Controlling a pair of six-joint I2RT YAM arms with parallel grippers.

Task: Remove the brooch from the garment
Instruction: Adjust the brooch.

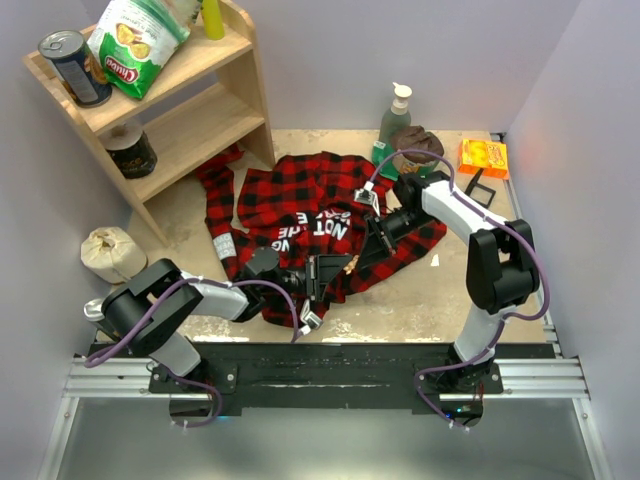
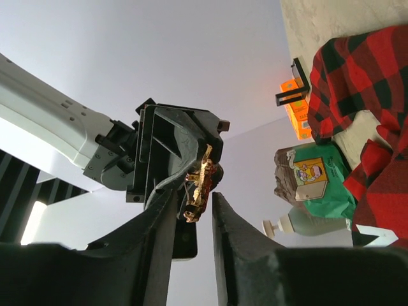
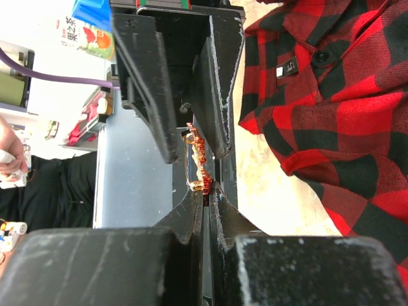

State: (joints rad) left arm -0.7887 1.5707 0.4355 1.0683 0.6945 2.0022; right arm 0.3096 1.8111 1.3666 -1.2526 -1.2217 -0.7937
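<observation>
Item: brooch [image 3: 196, 159], a small gold-tan ornament with reddish flecks, held in the air where 2 grippers meet tip to tip over the near part of the garment [image 1: 290, 195]. In the left wrist view it stands against the dark body of the right gripper, with the plaid cloth off to one side. Holder: the right gripper [image 3: 205, 191], its fingers pressed together on 1 end of the brooch, the rest of the piece standing out toward the opposite arm. Attendant: the left gripper [image 2: 194, 196], its 2 fingers parted, 1 on each side of the brooch's free end. A gap shows on both sides in the right wrist view, and I cannot tell whether either pad touches the metal. Garment: a red-and-black plaid shirt lying crumpled across the middle of the table [image 1: 420, 300], with a black patch [image 1: 315, 228] of white block letters facing up and 1 sleeve trailing toward the wooden shelf [image 1: 190, 110] at far left. Shelf contents: a green chip bag [image 1: 135, 40] and a can [image 1: 72, 65] on top, a dark tub [image 1: 130, 150] below. Far edge: a pump bottle [image 1: 393, 112], a brown lump [image 1: 417, 145] and an orange pack [image 1: 483, 157]. Left side: a pale roll [image 1: 112, 252].
</observation>
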